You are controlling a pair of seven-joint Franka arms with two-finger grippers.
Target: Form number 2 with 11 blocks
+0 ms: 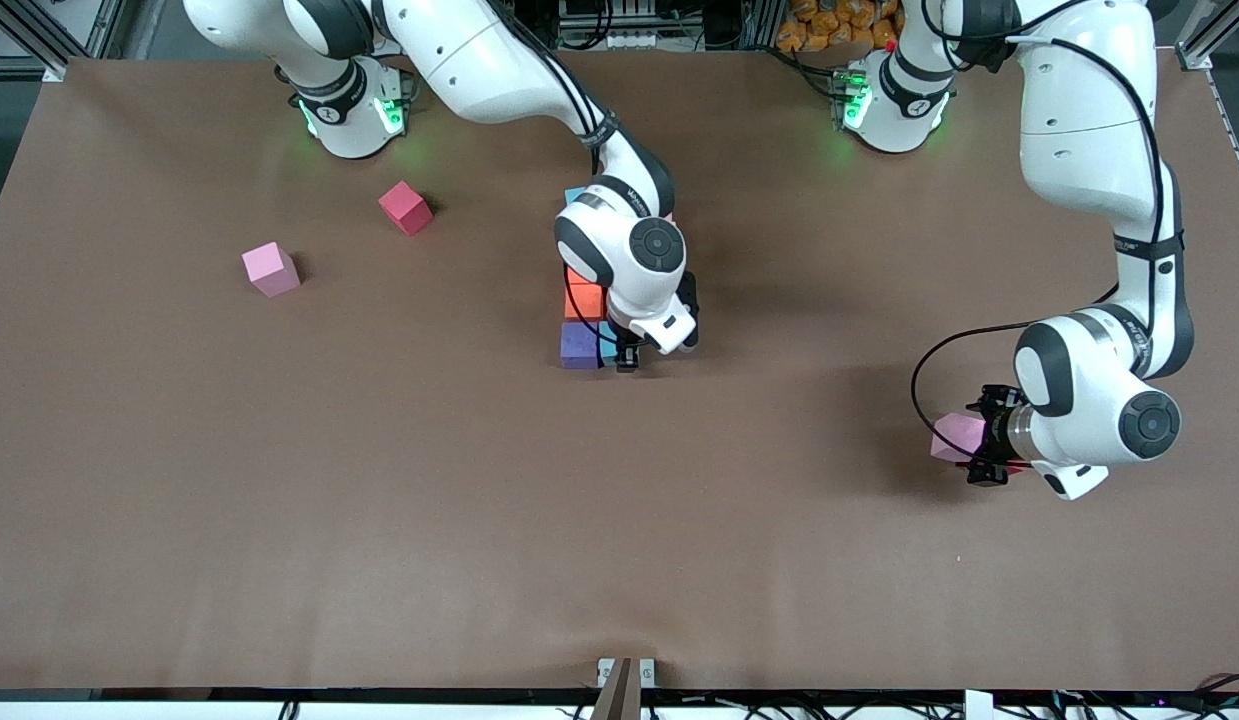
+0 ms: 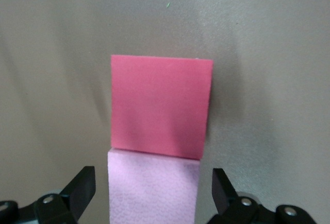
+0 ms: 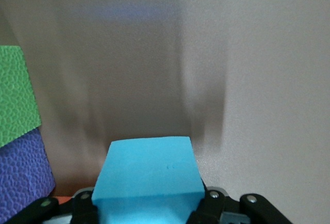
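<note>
My right gripper is shut on a cyan block, low beside a purple block at the near end of the row of blocks in mid-table. An orange block lies just farther than the purple one, and another cyan block shows past the arm. The right wrist view shows a green block beside the purple block. My left gripper stands open around a pale pink block at the left arm's end, its fingers clear of both sides. The arm hides most of the row.
A red cube touches the pale pink block in the left wrist view. Toward the right arm's end lie a second pink block and a red cube, apart from each other. The brown table spreads wide near the front camera.
</note>
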